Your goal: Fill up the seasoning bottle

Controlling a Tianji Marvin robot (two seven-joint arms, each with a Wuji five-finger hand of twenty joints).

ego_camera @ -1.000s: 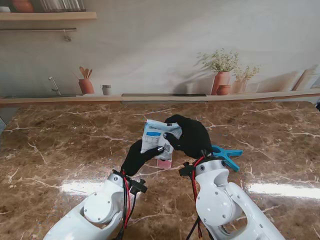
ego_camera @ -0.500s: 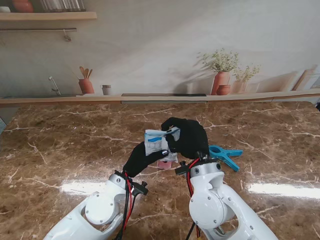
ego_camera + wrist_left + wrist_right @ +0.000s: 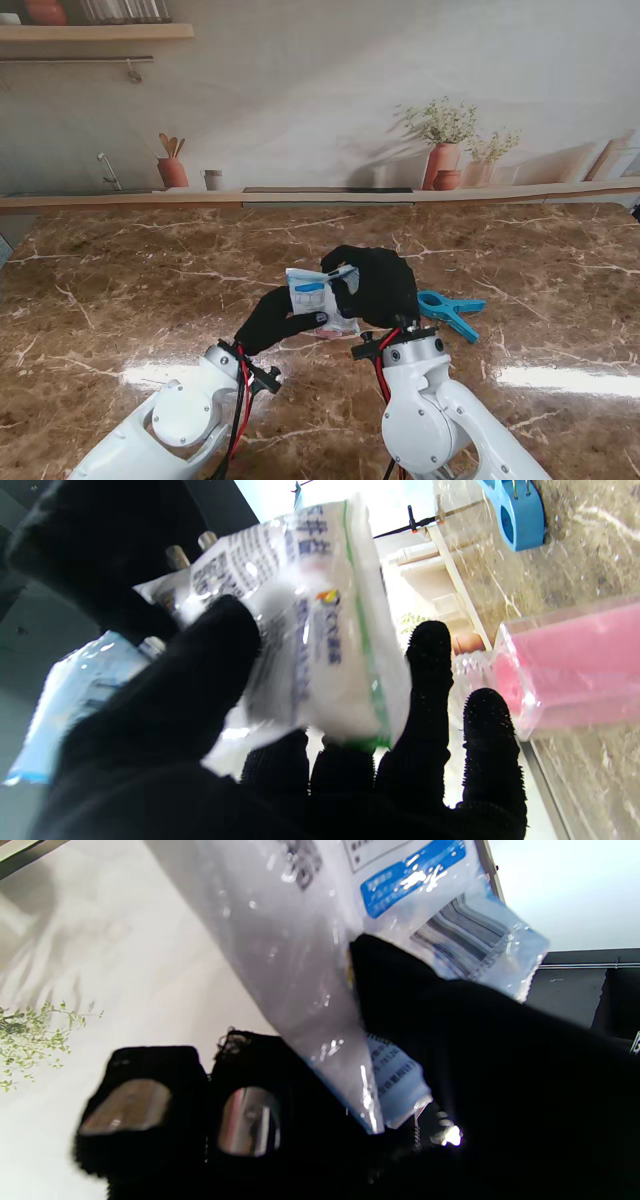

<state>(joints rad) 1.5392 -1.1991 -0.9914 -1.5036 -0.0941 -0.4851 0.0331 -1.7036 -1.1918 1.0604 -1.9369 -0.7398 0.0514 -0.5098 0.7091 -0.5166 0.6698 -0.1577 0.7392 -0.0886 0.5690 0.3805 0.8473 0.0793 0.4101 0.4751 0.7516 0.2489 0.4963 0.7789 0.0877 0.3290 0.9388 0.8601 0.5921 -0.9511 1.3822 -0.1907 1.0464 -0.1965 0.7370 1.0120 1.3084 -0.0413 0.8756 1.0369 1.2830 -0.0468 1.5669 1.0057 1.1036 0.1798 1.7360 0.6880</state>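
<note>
Both hands hold one packet. The left hand (image 3: pixel 283 317) has thumb and fingers closed on the seasoning bag (image 3: pixel 322 296) from the near side; the right hand (image 3: pixel 375 283) pinches the bag's far upper part, fingers curled over it. The bag is held off the table between the two hands, tilted.

The seasoning bottle (image 3: pixel 570 667), clear with a pink body, sits just beyond the left hand's fingertips (image 3: pixel 487 715), under the bag; from the stand view only a sliver of pink shows beneath the packet.

Progress: bag lifted and brought over the bottle, so approach looks done. Pouring looks not yet begun: white grains remain bulked in the bag in the left wrist view, and no stream is visible. Whether the bag's corner is cut open, or the bottle's mouth is uncapped, cannot be told; both views are blurred there.

Surface: brown marble-patterned table (image 3: pixel 120 290), glossy, with bright glare patches. A blue clip (image 3: pixel 452 310) lies just right of the right hand. Behind the table, a printed kitchen backdrop (image 3: pixel 300 90) with shelf, potted plants and utensils.
</note>
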